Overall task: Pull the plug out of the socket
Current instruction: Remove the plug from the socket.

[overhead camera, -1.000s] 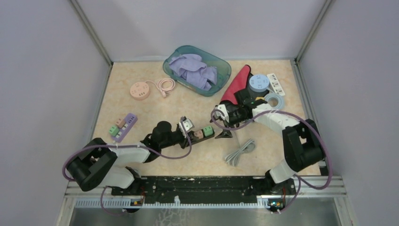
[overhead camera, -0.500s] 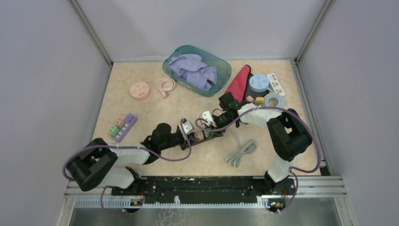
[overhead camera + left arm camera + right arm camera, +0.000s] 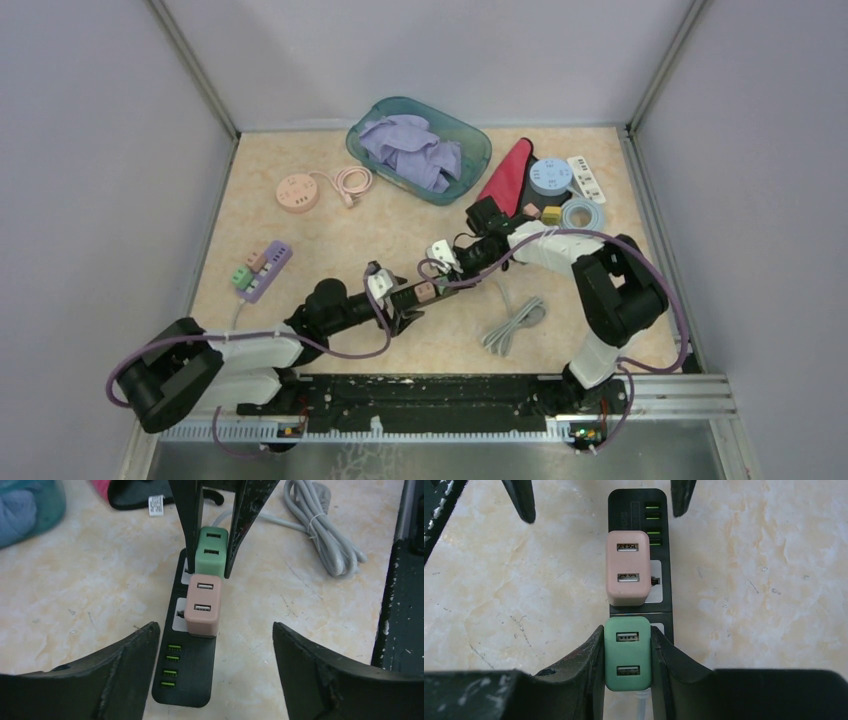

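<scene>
Clamping green plug [image 3: 626, 662] by its sides: R gripper [image 3: 627, 632]. Plug sits on black strip [image 3: 636, 502], mid-table, nearer near edge. L gripper [image 3: 215, 628] jaws spread wide, empty, straddling strip end.

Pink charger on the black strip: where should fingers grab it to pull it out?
Probably by its long flat sides, from straight above. The pink charger stands upright on the black power strip, with the green charger crowding one short end.

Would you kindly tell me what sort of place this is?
Probably a robotics lab work cell: plain grey walls box in a small tabletop, a metal mounting rail runs along its near edge, and practice props like the purple power strip and teal bin lie scattered.
</scene>
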`<state>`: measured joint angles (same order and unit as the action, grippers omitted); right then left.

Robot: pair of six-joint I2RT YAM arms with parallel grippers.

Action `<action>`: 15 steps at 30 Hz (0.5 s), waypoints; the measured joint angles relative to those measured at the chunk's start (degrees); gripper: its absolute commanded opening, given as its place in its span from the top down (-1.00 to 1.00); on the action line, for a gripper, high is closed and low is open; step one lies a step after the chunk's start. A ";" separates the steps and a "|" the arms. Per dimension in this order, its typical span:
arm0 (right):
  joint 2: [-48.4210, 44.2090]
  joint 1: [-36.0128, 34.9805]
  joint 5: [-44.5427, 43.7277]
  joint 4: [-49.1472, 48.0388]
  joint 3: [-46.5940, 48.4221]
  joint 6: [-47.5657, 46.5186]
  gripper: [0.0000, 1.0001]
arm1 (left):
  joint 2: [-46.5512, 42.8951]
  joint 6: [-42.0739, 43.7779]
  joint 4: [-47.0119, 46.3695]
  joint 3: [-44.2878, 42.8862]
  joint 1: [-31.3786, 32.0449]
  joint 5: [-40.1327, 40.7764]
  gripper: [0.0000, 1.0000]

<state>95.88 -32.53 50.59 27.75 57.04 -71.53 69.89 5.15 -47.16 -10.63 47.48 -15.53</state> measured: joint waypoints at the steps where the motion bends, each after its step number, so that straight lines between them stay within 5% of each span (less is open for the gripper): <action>1: -0.04 0.00 0.04 0.61 0.00 -0.66 0.93 | -1.75 0.02 -0.92 1.01 0.22 0.37 -0.99; 7: 0.35 0.00 1.86 8.83 0.94 -6.69 0.98 | -10.16 0.26 -4.94 6.01 0.44 0.92 -1.00; 15: 1.01 -0.48 3.23 13.86 1.90 -9.73 0.99 | -6.93 -0.74 -10.25 6.69 4.85 2.16 -0.86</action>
<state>96.88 -33.01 53.82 41.60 58.94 -81.25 62.96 4.40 -57.41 -3.95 52.34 -13.37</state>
